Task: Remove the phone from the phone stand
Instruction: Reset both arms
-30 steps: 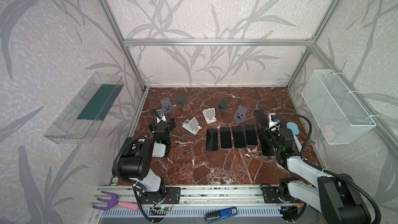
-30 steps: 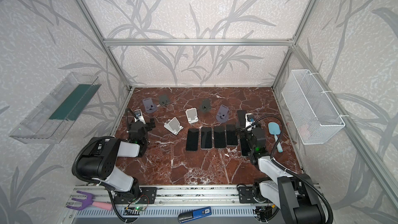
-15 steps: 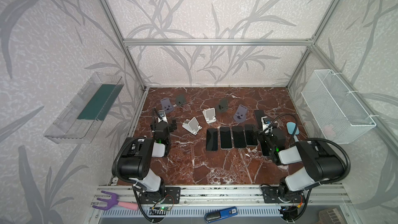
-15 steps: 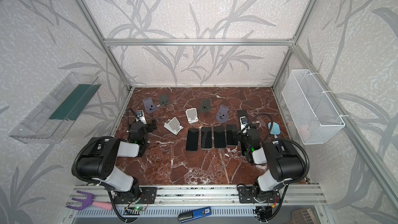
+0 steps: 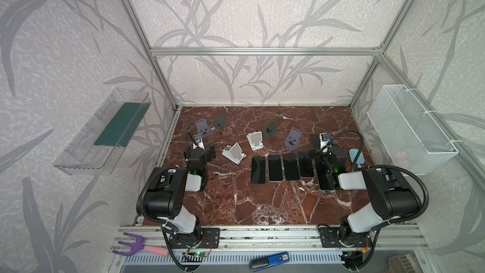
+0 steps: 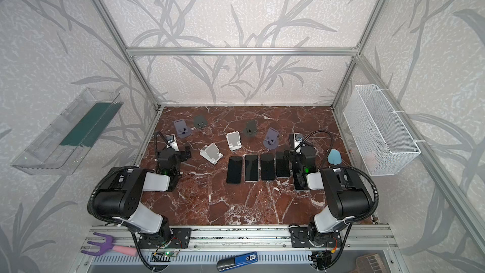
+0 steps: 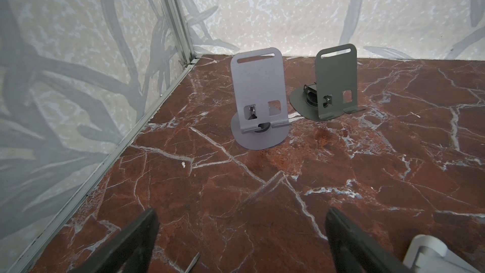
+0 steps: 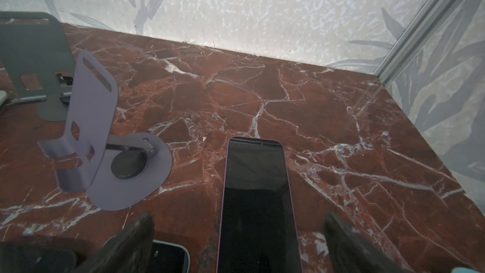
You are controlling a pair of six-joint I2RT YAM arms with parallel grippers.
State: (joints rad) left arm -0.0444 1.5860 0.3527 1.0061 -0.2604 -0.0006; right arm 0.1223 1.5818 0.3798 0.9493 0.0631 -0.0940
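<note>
Pink-edged phone point(image 8: 257, 206) flat on the worktop point(image 8: 341, 116) between spread right fingers point(image 8: 136, 235), beside the empty purple phone stand point(image 8: 91, 132): lift straight up without nudging it; leave spread left fingers point(image 7: 141, 227) parked.

The phone point(image 8: 257, 200) has a dark screen and a thin pink edge, and it lies flat, screen up, on the marble floor point(image 8: 328, 116). The phone stand point(image 8: 91, 116) just beside it is lavender, with a round base carrying a black disc, a hinged arm, and a tilted back plate slotted near its top and lipped at its foot. Bare marble shows between the two
</note>
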